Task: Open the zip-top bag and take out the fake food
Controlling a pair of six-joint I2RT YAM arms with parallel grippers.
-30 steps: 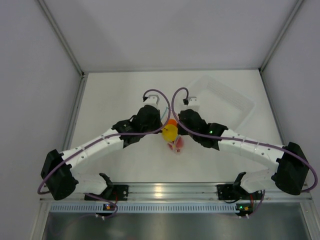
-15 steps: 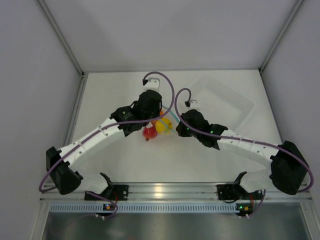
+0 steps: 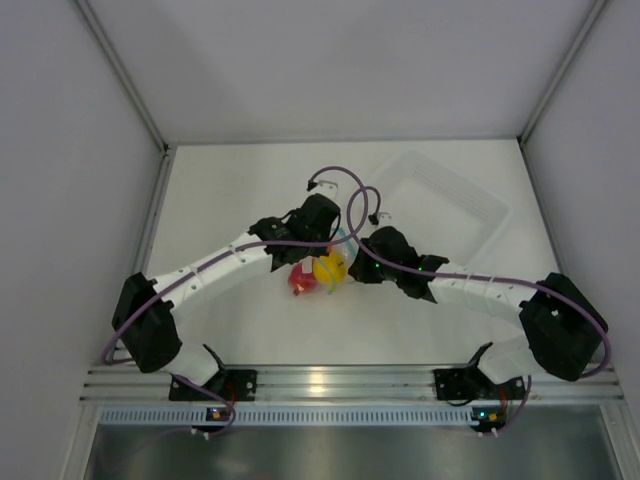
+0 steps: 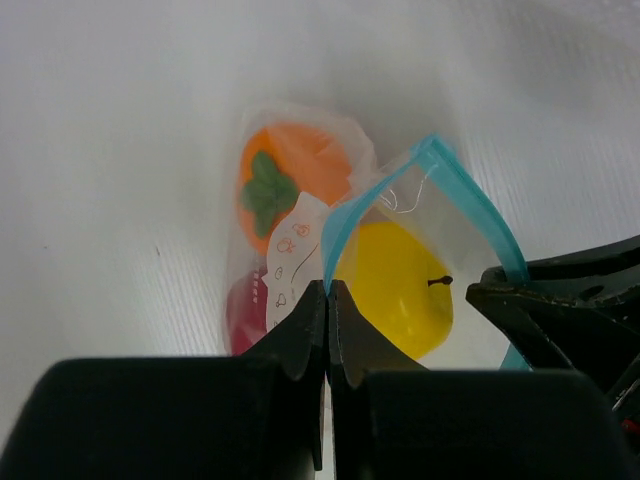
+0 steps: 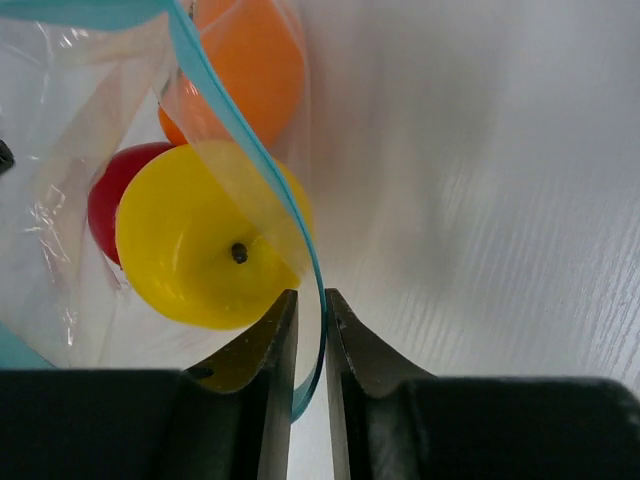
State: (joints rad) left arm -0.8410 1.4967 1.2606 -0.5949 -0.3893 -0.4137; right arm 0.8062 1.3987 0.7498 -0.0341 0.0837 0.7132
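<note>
The bag (image 4: 300, 235) lies mid-worktop (image 4: 110, 140) between my two tools. Its blue strip (image 4: 470, 200) arches up over the yellow fruit (image 4: 395, 290), and the orange fruit (image 4: 300, 160) and red fruit (image 4: 243, 318) sit deeper in, all three inside the film. The mouth looks partly parted, though I cannot tell how wide. My left tool (image 4: 327, 292) is pressed together, pinching the left end of the strip where it meets the printed film. My right tool (image 5: 311, 300) is spread only a crack. The strip's right end runs through that gap with a sliver of space beside it, so I judge it is not clamped. To open the bag well, I should first close the right tool firmly on the strip alone, not on the film over the yellow fruit. Then I should draw the two tools apart, left and right, low and level, so the bag stays on the worktop rather than swinging from one pinch. A slow pull suits the crinkly film, since a jerk would likely slip the strip out or roll the fruits. I would widen the mouth until it clears the yellow fruit, which sits nearest the opening. Then I would hold with one tool and reach in with the other.
</note>
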